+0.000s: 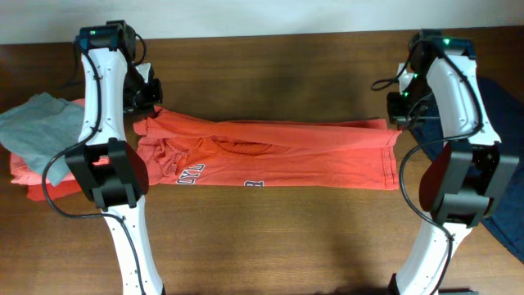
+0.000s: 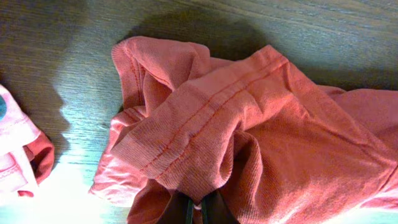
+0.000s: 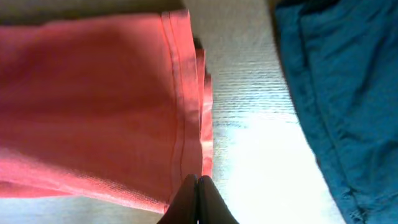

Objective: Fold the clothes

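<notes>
white lettering [image 1: 190, 174] on red-orange T-shirt [image 1: 311, 152], illegible

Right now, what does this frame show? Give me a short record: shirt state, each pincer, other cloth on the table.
shirt: red-orange T-shirt, folded into a long band lying across the table; white lettering partly showing at the near edge
left pincer: shut on bunched fabric at the sleeve end
right pincer: shut on the stacked hem at the opposite end
left side: grey top lying on a coral-pink garment
right side: dark blue cloth, apart from the shirt
fold status: crosswise fold not yet done
</notes>
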You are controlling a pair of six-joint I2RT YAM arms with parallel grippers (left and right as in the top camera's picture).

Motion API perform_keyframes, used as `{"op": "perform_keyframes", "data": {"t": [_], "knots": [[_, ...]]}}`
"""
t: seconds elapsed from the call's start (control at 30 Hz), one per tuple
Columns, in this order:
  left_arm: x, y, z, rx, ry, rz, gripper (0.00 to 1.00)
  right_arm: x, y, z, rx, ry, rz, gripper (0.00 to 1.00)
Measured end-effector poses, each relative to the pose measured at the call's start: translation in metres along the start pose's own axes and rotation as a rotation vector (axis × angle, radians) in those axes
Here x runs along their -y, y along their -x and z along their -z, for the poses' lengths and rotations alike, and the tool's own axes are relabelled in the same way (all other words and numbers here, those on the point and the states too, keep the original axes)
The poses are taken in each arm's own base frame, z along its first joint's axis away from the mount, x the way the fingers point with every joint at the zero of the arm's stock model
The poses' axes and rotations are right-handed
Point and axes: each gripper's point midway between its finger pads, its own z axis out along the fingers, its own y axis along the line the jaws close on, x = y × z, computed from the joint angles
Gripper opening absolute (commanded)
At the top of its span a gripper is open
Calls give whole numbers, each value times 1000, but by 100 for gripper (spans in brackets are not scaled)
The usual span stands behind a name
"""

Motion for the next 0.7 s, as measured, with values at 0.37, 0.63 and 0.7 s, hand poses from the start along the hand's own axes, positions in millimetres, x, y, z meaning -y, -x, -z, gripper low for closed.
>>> {"op": "perform_keyframes", "data": {"t": [0.37, 0.63, 0.7], "knots": [[-12, -30, -38, -171, 47, 13, 1, 16, -7, -12, -28, 3, -39, 4], [-16, -41, -48, -222, 65, 6, 29, 16, -7, -12, -29, 3, -40, 5], [-19, -46, -53, -247, 82, 7, 29, 16, -7, -12, -29, 3, -40, 11]]}}
